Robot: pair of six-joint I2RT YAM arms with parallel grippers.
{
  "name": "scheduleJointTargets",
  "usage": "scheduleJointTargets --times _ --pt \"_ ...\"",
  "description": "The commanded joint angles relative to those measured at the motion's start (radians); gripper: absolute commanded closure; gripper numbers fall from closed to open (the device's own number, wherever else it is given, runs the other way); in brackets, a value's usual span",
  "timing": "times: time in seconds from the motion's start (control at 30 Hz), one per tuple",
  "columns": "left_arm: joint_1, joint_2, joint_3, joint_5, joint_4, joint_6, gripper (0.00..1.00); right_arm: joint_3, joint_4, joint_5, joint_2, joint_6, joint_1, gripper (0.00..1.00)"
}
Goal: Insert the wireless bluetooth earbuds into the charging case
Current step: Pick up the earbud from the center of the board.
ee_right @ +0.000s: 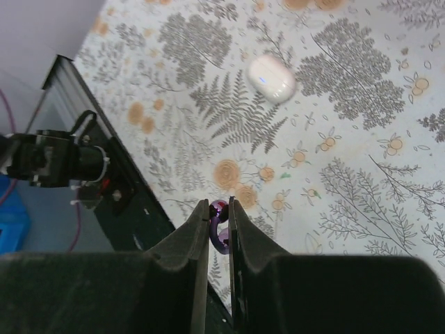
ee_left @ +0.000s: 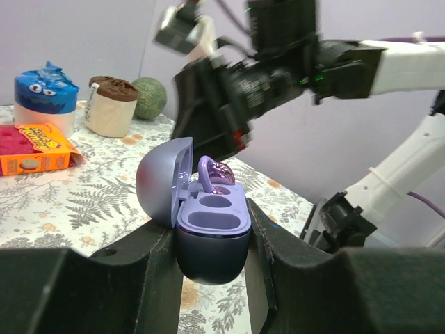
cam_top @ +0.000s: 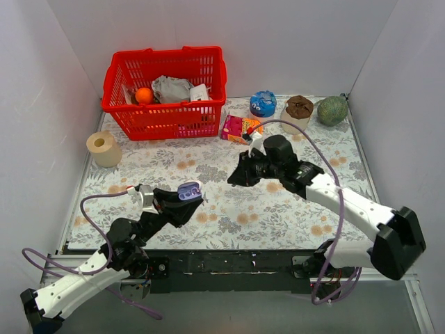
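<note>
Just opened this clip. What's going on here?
The left tool grips the charging case with its lid open, lifted off the table. One purple earbud sits in one socket, and the other socket is empty. The right tool is shut on the second earbud, which has not yet reached the case.

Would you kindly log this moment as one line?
left gripper: holds open case | one earbud: seated | right gripper: pinching second earbud
</note>
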Motion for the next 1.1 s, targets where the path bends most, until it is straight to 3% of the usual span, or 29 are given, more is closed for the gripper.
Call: scheduleJointTargets --times 0.0,0.27,0.63,0.87,1.07 --pt "-0.002 0.077 0.028 -0.06 0.073 0.089 1.0 0.06 -0.071 -0.005 -0.14 0.065 -0.002 0.99" --pt "-0.002 0.333 0.091 -0.121 0.266 0.29 1.0 0.174 -0.082 0.041 -0.246 0.269 0.003 0.99" --pt "-0.005 0.662 0.177 -0.25 0.617 0.626 1.0 0.418 -0.124 0.079 -0.185 0.392 0.018 0.99" --pt "-0.005 0.843 0.233 -0.311 0.863 0.706 1.0 0.485 -0.105 0.056 -0.11 0.55 0.037 0.99" --pt "-0.005 0.982 0.301 -0.308 0.972 0.705 1.0 0.545 -0.156 0.084 -0.06 0.587 0.054 0.99"
